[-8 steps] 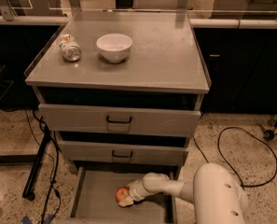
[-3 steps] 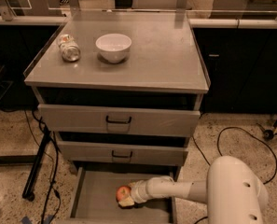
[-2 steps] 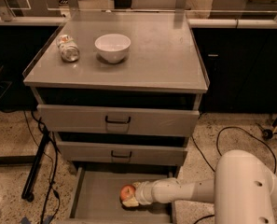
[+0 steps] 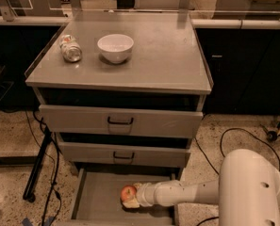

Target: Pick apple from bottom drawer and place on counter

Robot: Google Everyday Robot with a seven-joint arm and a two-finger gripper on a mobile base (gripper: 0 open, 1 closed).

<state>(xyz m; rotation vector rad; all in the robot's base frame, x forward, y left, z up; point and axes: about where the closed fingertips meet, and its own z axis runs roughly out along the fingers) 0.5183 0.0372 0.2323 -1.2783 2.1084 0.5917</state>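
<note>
Where the white arm (image 4: 186, 193) ends inside the bottom drawer (image 4: 99, 199), you find the tool (image 4: 132, 198) right against the apple (image 4: 127, 191), coming at it from the right. You cannot tell from this angle whether it grips the fruit or only touches it. Your apple is small, round and red-orange with a paler yellowish patch, and it sits near the middle of the drawer floor that shows.

The tool's tip merges with the fruit and with a pale piece just below it, so its outline is hard to read. The back of the drawer is hidden under the middle drawer (image 4: 123, 153), and its front wall lies at the very bottom edge of the view. The robot's rounded white body (image 4: 252, 187) is cut off at the lower right corner.

Bare grey floor runs from the apple to the drawer's left wall. Higher up, on the worktop (image 4: 168, 55), a white bowl (image 4: 115, 47) and a tipped-over can (image 4: 70, 48) sit in the left half, near each other but apart. The right half and the front strip lie bare up to the raised rim.
</note>
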